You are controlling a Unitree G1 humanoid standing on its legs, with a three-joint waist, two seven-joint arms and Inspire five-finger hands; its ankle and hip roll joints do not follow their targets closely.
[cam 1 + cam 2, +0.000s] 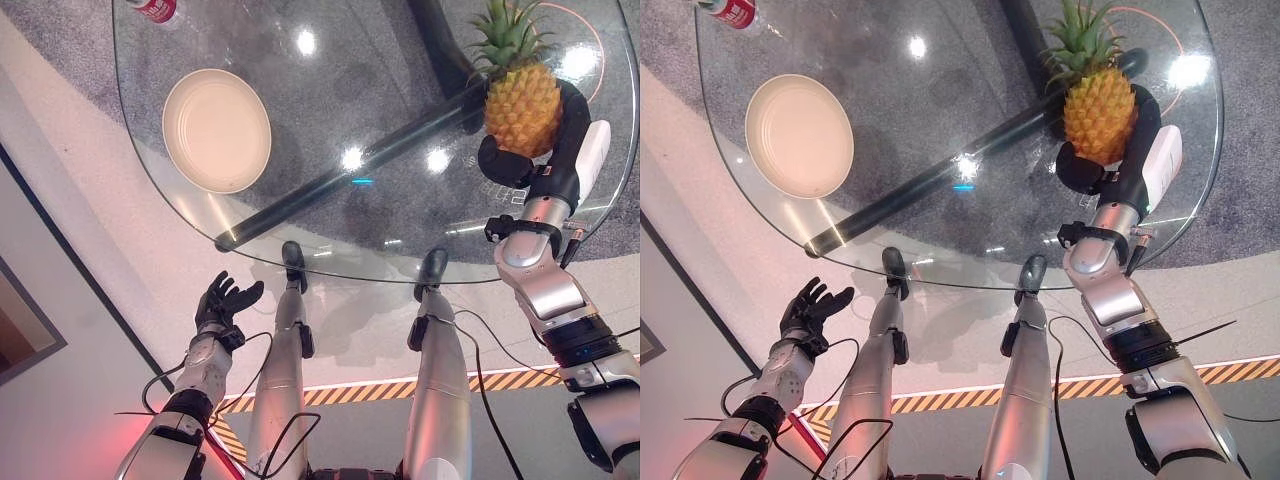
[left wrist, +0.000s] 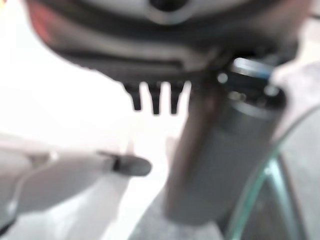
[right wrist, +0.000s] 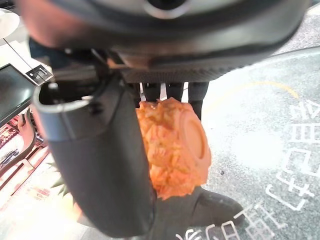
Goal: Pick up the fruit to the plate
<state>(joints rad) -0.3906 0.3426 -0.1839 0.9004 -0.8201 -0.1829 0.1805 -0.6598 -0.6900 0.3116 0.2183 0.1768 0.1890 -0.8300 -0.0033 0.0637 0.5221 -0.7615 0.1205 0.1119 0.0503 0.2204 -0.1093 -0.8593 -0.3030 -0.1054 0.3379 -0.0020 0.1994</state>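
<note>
A yellow-orange pineapple (image 1: 520,105) with a green crown is held tipped, crown away from me, over the right part of the round glass table (image 1: 400,215). My right hand (image 1: 560,150) is curled round it, fingers and thumb wrapping its lower half. The right wrist view looks at the pineapple (image 3: 172,147) from its base, between the fingers and the thumb. A cream plate (image 1: 216,129) lies bare on the table's left part, well apart from the fruit. My left hand (image 1: 222,302) hangs below the table's near edge at lower left, its fingers relaxed and holding nothing.
A clear bottle with a red and white label (image 1: 152,9) stands at the table's far left edge, beyond the plate. A dark bar (image 1: 350,170) runs diagonally under the glass. Yellow-black hazard tape (image 1: 500,381) marks the floor near me.
</note>
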